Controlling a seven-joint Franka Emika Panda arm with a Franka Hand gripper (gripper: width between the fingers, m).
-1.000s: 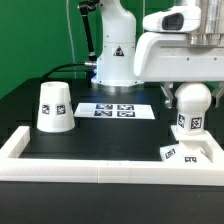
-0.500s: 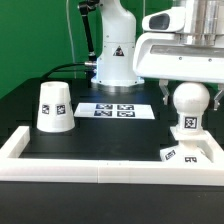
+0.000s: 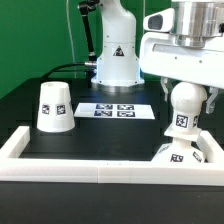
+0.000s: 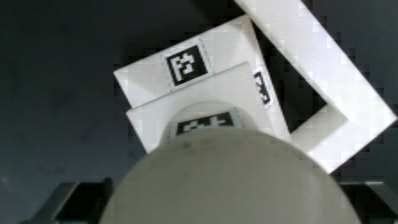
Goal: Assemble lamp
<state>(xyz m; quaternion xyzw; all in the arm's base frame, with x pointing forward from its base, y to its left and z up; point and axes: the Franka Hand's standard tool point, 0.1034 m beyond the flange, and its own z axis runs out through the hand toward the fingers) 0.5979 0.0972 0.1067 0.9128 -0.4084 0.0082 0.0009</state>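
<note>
item: lamp, in three parts. bulb (image 3: 186, 101), round, white, tagged stem, was gripped by the closed pincer (image 3: 187, 92) and stood upright on the base (image 3: 181, 153), at the exterior view's right, inside the corner of the white frame (image 3: 60, 164). in the wrist view the bulb (image 4: 222, 178) filled the foreground above the base (image 4: 192, 72). shade (image 3: 54, 106), tapered cup, mouth down, stood on the black surface (image 3: 110, 134), well apart at the exterior view's left. marker board (image 3: 115, 110) lay behind.

White round bulb (image 3: 186, 105) upright with a tag on its stem, right above the flat white base (image 3: 180, 154) at 4 o'clock, cup-like shade (image 3: 53, 106) standing wide end down at 9 o'clock
</note>
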